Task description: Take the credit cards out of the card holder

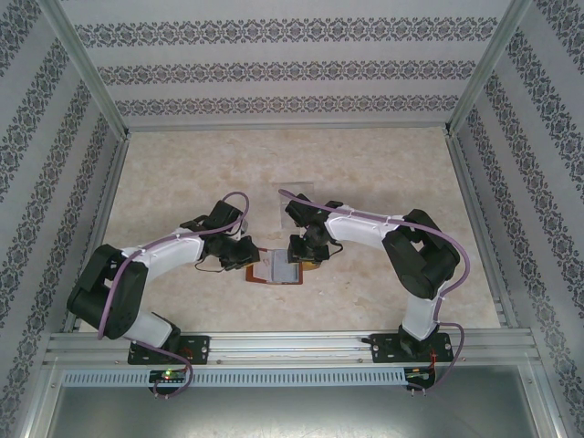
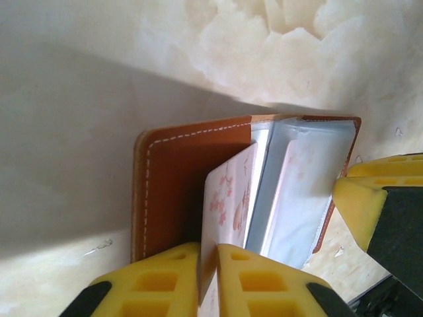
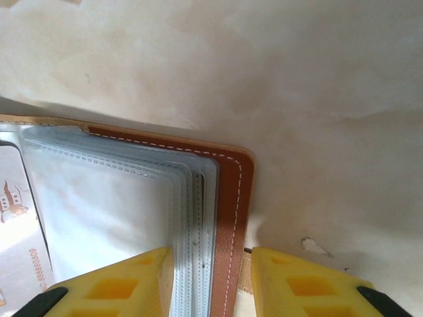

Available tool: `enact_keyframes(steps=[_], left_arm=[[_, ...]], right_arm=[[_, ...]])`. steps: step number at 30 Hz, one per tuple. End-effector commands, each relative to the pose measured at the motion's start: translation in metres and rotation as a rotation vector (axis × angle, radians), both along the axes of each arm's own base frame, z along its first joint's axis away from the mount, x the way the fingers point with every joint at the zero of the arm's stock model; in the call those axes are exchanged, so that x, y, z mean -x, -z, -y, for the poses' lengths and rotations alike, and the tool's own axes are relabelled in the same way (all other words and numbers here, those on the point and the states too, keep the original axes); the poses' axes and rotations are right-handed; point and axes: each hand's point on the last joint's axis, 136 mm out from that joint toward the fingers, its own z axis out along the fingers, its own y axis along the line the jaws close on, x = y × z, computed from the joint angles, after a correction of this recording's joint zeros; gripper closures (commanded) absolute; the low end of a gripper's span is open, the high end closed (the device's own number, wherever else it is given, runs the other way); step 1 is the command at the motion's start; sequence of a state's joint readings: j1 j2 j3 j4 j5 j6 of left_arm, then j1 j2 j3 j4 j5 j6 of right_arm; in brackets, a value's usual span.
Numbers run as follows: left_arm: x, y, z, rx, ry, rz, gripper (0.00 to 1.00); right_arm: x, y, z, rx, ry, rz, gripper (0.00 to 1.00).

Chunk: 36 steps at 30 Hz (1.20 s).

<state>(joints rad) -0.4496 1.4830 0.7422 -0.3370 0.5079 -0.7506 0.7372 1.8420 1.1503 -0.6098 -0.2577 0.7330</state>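
The step in hand is the extraction of 1 card: the brown leather card holder [image 1: 276,271] lies open on the marbled table [image 1: 182,173] between the 2 arms. The left gripper [image 2: 208,264] is slightly open around a pale pink blossom-printed card [image 2: 228,198] that stands partly out of its pocket. The right gripper [image 3: 211,271] straddles the opposite edge, its fingers apart on either side of the stitched cover's edge. The next move probably calls for a grip and a straight pull along the pocket by the left arm while the right steadies the cover, so that the holder does not lift or drag with the card. A second pale card [image 2: 297,165] sits inside a neighbouring sleeve and awaits its turn. The 2 grippers work near each other, so a sideways pull risks a knock. A faint clear object [image 1: 294,193] lies farther back, apart from the work.
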Motion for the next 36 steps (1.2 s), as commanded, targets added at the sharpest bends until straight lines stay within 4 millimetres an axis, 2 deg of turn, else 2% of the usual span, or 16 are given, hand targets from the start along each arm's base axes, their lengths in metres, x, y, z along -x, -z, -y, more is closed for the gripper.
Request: enact_keyframes(steps=[1,6,16,22,27,32,36], left_arm=[[-0.004,0.000,0.005,0.030,0.024,-0.006,0.82],[-0.006,-0.006,0.018,0.096,0.046,-0.010,0.79],[0.007,-0.016,0.020,0.125,0.082,-0.006,0.77],[0.009,-0.011,0.023,0.128,0.092,-0.017,0.81],[0.009,-0.007,0.023,0.116,0.088,-0.023,0.86],[0.009,-0.006,0.021,0.103,0.087,-0.025,0.90],[0.008,-0.007,0.021,0.104,0.084,-0.019,0.91]], right_arm=[[0.000,0.000,0.005,0.039,-0.008,-0.002,0.63],[-0.001,-0.001,0.005,0.040,-0.006,0.001,0.63],[-0.001,-0.004,0.003,0.034,-0.006,0.005,0.63],[-0.001,-0.007,0.003,0.034,-0.003,0.011,0.63],[-0.002,-0.017,0.003,0.019,0.012,0.031,0.63],[-0.002,-0.026,-0.005,-0.019,0.018,0.043,0.63],[-0.001,-0.025,-0.013,-0.048,0.016,0.031,0.63]])
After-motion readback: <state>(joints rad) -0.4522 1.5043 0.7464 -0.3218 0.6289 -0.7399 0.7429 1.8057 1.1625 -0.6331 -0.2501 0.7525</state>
